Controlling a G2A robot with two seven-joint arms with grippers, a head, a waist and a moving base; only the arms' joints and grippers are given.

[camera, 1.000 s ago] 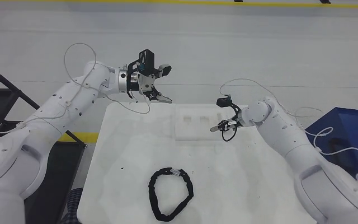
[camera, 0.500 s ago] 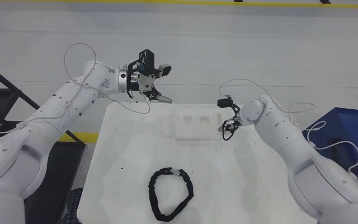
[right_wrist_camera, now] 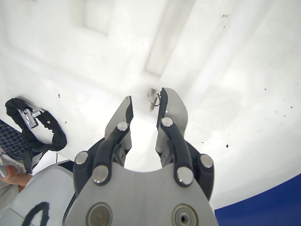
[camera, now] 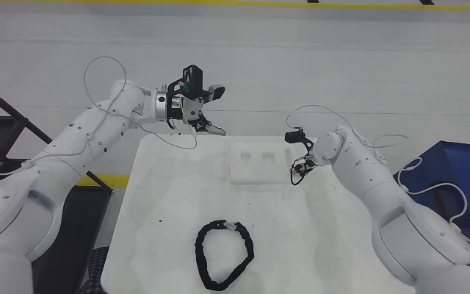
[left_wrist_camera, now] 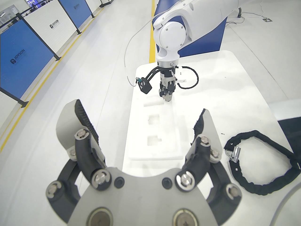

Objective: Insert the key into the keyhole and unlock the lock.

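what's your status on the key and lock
Left gripper open, held above the table corner. Right gripper closing, fingertips straddling the key on the foam tray, not gripped. Chain lock lies apart, untouched. Nothing in the way.

Left arm (camera: 88,140) runs forward and out with the elbow slightly bent and its wrist near level. The left gripper (camera: 219,110) is held high and aimed sideways toward the other arm, jaws spread wide, black ribbed pads (left_wrist_camera: 85,121) facing each other across the gap. Right arm (camera: 367,176) is folded at the elbow with the forearm angled inward. Its wrist joint (camera: 327,147) is bent so the right gripper (right_wrist_camera: 145,96) points straight down with the tips low, jaws parted by a narrow gap, far tighter than the left pair.
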